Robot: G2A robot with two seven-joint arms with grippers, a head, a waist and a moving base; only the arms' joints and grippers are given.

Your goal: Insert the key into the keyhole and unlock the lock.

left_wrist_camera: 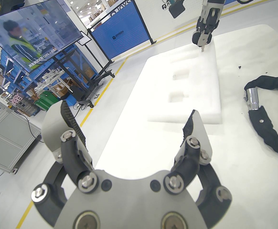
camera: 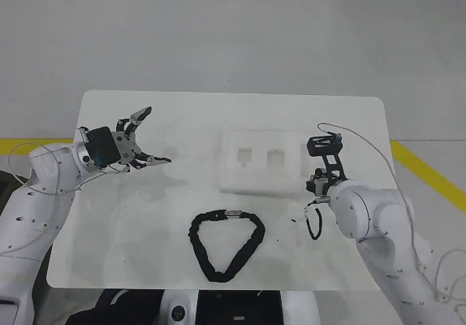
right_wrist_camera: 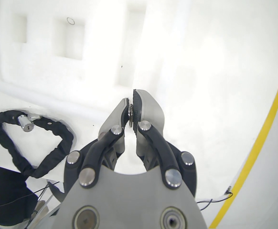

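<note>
The key (right_wrist_camera: pixel 130 115) is clenched between the fingertips of the right pincer (right_wrist_camera: pixel 131 99), held above the right end of the white foam block (camera: pixel 265 187). The black chain lock (camera: pixel 225 244) lies on the desk (camera: pixel 135 244), its silver cylinder (right_wrist_camera: pixel 25 123) well apart from the key. The left pincer (left_wrist_camera: pixel 128 110) hangs released, holding nothing, above the desk's left side.

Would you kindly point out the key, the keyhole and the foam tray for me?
key (right_wrist_camera: pixel 130 117), right wrist view, on its pinched metal edge.
keyhole (right_wrist_camera: pixel 28 127), right wrist view, on the dark slot in the silver end face.
foam tray (camera: pixel 259 184), top view, on its bare near rim.
</note>
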